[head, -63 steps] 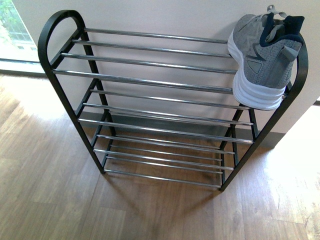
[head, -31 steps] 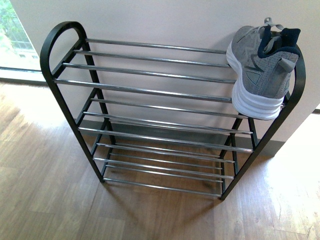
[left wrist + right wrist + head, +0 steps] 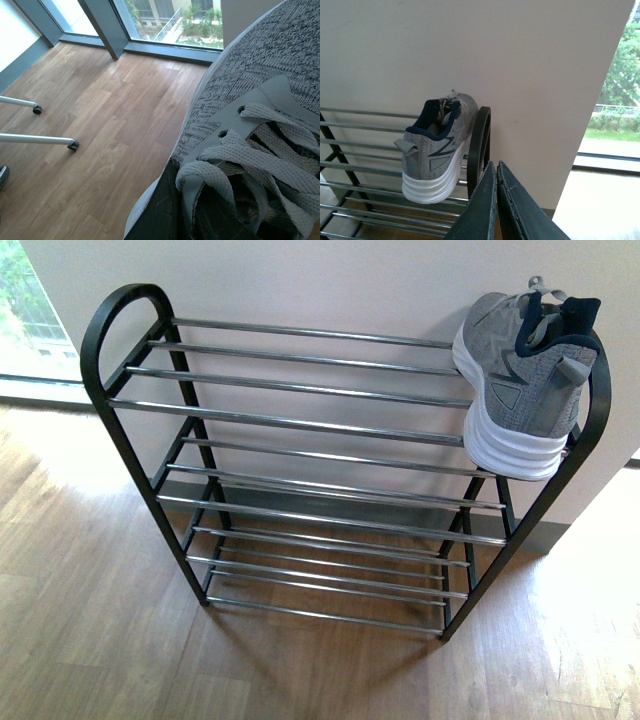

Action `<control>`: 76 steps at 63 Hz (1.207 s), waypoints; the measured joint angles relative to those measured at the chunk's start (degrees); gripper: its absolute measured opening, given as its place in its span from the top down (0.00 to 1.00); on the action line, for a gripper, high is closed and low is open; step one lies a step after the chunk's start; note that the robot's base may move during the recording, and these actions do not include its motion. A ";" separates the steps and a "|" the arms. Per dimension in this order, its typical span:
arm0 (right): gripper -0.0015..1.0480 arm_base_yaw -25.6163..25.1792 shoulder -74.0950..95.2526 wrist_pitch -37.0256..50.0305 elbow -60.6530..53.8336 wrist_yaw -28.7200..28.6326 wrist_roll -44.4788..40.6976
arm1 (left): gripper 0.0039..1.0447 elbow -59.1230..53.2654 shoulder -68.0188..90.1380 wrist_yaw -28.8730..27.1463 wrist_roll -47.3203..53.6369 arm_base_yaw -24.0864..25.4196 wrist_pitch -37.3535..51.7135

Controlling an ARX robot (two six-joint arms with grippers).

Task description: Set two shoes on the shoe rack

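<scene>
One grey knit sneaker [image 3: 525, 380] with a white sole sits on the top tier of the shoe rack [image 3: 290, 420] at its right end, toe toward the wall; it also shows in the right wrist view as the sneaker [image 3: 437, 147] beside the rack's black end loop [image 3: 479, 145]. My right gripper [image 3: 496, 165] is shut with nothing in it, a little to the right of that loop. A second grey knit sneaker [image 3: 260, 85] fills the left wrist view, laces [image 3: 235, 160] up close; my left gripper [image 3: 172, 200] is shut on it above the wooden floor. Neither arm appears in the front view.
The rack stands against a pale wall [image 3: 330, 285] on a wooden floor [image 3: 90, 640]. Its lower tiers [image 3: 320, 540] hold nothing. White chair legs with castors [image 3: 55, 142] and a floor-level window [image 3: 165, 20] show in the left wrist view. Another window [image 3: 615, 115] lies right of the wall.
The front view shifted slightly between a second and half a second ago, so the rack sits a bit lower in the picture; since then nothing has moved.
</scene>
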 joint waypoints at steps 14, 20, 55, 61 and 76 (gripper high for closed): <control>0.99 0.00 -7.85 -7.48 -0.02 0.00 0.00 | 0.99 0.00 0.00 0.00 0.00 0.00 0.00; 0.99 0.00 -10.32 -9.81 -0.02 0.00 0.00 | 0.99 0.00 0.00 0.00 0.00 0.00 0.00; 0.99 0.00 -22.93 -24.22 0.00 -0.22 -0.02 | 0.99 0.00 0.00 0.00 0.00 0.00 0.00; 0.99 0.00 -28.11 -27.98 0.00 0.00 0.00 | 0.99 0.00 0.00 -0.02 0.00 0.00 0.00; 0.99 0.00 -28.28 -28.06 0.00 0.00 0.00 | 0.99 0.00 0.00 0.00 0.00 0.00 0.00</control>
